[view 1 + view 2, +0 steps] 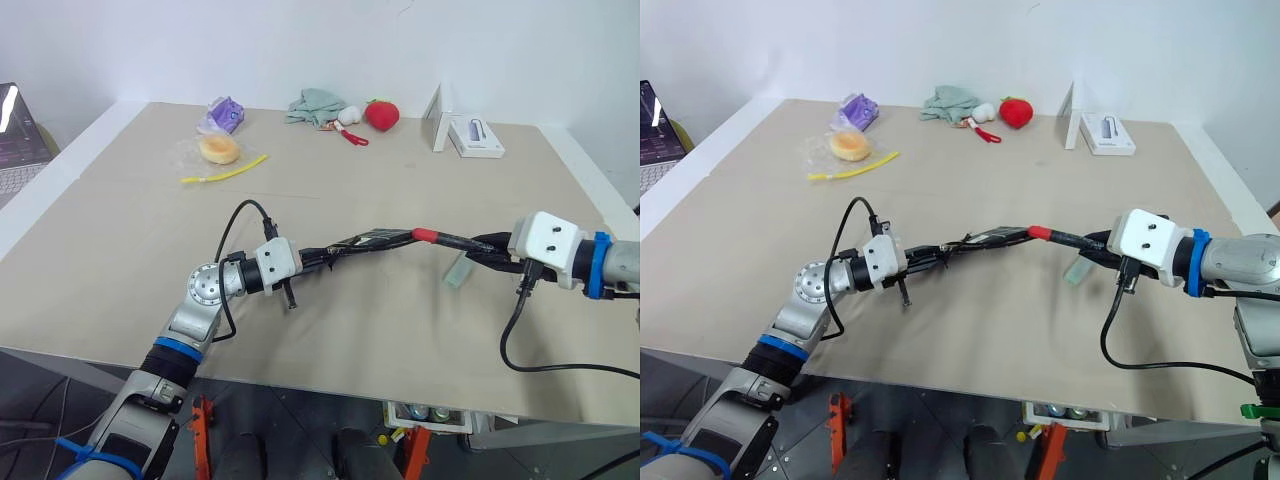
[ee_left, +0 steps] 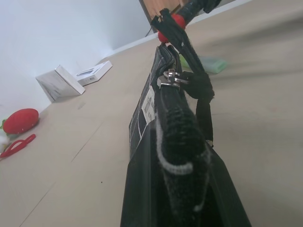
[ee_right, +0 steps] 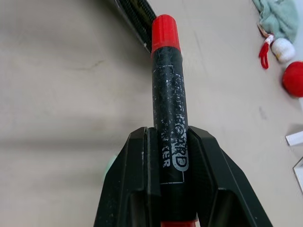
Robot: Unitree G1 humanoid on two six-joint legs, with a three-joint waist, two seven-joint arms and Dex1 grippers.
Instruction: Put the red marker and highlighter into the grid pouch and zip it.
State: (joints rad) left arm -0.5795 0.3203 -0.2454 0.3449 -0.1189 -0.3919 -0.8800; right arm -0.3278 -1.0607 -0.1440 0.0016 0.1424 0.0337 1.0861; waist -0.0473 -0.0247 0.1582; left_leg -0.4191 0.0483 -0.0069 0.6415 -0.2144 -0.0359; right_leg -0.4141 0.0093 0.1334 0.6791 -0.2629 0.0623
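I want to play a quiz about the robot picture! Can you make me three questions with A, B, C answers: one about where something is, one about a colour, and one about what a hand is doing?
1. Where is the highlighter?
A. lying on the table
B. inside the pouch
C. in the left gripper

2. What colour is the cap of the red marker?
A. blue
B. red
C. yellow

3. What is the right gripper doing?
A. hanging open
B. pinching a cloth
C. holding the marker

Answers:
1 A, the pale green pen lies on the table under the right arm.
2 B, the cap pointing at the grid pouch is red.
3 C, both black fingers squeeze the marker's barrel, while the left gripper holds up the pouch.
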